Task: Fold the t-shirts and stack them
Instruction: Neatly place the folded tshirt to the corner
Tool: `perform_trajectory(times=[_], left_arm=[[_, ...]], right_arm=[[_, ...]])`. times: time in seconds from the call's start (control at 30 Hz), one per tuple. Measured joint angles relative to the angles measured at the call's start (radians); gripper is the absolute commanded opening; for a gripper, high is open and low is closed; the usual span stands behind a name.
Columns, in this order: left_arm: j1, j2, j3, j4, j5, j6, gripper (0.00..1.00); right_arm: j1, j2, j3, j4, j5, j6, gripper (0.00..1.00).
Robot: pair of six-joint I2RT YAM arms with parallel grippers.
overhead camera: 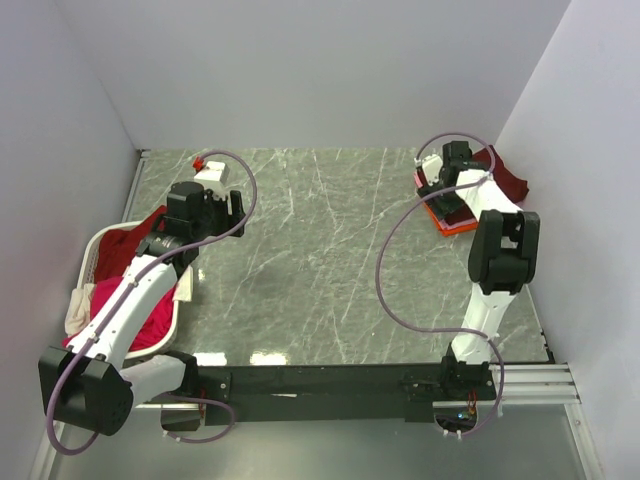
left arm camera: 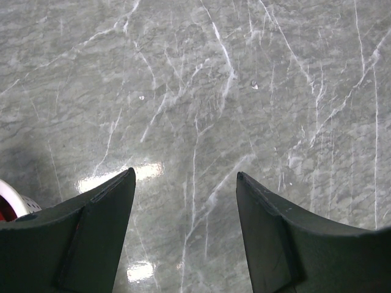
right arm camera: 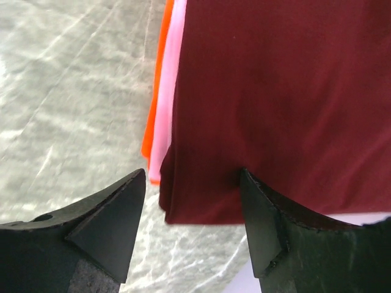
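A stack of folded t-shirts lies at the far right of the table: a dark maroon one [right arm camera: 275, 104] on top, with pink [right arm camera: 164, 104] and orange [right arm camera: 153, 122] edges showing beneath it. In the top view the stack's orange edge [overhead camera: 455, 224] shows, and maroon cloth [overhead camera: 507, 178] spreads toward the right wall. My right gripper [right arm camera: 192, 172] [overhead camera: 443, 192] hovers open over the maroon shirt's near edge, holding nothing. My left gripper [left arm camera: 183, 174] [overhead camera: 235, 203] is open over bare table beside the basket. Maroon [overhead camera: 130, 250], magenta [overhead camera: 145, 315] and cream [overhead camera: 80, 310] shirts lie loose in the basket.
The white plastic basket [overhead camera: 92, 250] sits at the table's left edge; its rim [left arm camera: 9, 198] shows in the left wrist view. The small white and red object [overhead camera: 207, 168] at the left is my left wrist camera with its plug. White walls enclose the grey marble table [overhead camera: 320, 260].
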Motion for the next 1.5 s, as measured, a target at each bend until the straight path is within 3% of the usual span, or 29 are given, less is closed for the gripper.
perform_trajectory(times=[0.2, 0.23, 0.3, 0.33, 0.4, 0.8, 0.87, 0.9, 0.93, 1.07, 1.17, 1.37, 1.5], left_arm=[[0.0, 0.0, 0.0, 0.0, 0.001, 0.0, 0.72], [0.0, 0.0, 0.0, 0.0, 0.002, 0.0, 0.72], [0.0, 0.0, 0.0, 0.0, 0.002, 0.0, 0.72], [0.0, 0.0, 0.0, 0.0, 0.002, 0.0, 0.72], [0.0, 0.0, 0.0, 0.0, 0.002, 0.0, 0.72], [0.0, 0.0, 0.0, 0.0, 0.002, 0.0, 0.72], [0.0, 0.0, 0.0, 0.0, 0.001, 0.001, 0.72], [0.0, 0.0, 0.0, 0.0, 0.0, 0.002, 0.72], [0.0, 0.0, 0.0, 0.0, -0.001, 0.003, 0.72], [0.0, 0.0, 0.0, 0.0, -0.001, 0.004, 0.72], [0.0, 0.0, 0.0, 0.0, 0.0, 0.003, 0.72], [0.0, 0.0, 0.0, 0.0, 0.0, 0.003, 0.72], [0.0, 0.0, 0.0, 0.0, 0.001, 0.003, 0.72]], right_arm=[[0.008, 0.076, 0.0, 0.041, 0.043, 0.025, 0.47], [0.01, 0.082, 0.0, 0.05, 0.055, 0.03, 0.35], [0.017, 0.088, -0.002, 0.064, 0.077, 0.037, 0.23], [0.021, 0.091, -0.002, 0.071, 0.09, 0.044, 0.12], [0.032, 0.098, -0.002, 0.087, 0.113, 0.055, 0.08], [0.11, 0.219, 0.208, 0.05, 0.116, 0.179, 0.08], [0.117, 0.25, 0.272, 0.031, 0.103, 0.204, 0.19], [0.12, 0.26, 0.294, 0.024, 0.095, 0.216, 0.28], [0.122, 0.262, 0.304, 0.019, 0.086, 0.229, 0.45], [0.121, 0.207, 0.238, 0.021, 0.043, 0.245, 0.62], [0.109, 0.095, 0.135, -0.009, -0.012, 0.251, 0.63], [0.027, -0.114, 0.11, 0.01, -0.051, 0.258, 0.59], [-0.034, -0.162, 0.097, 0.134, 0.081, 0.246, 0.36]])
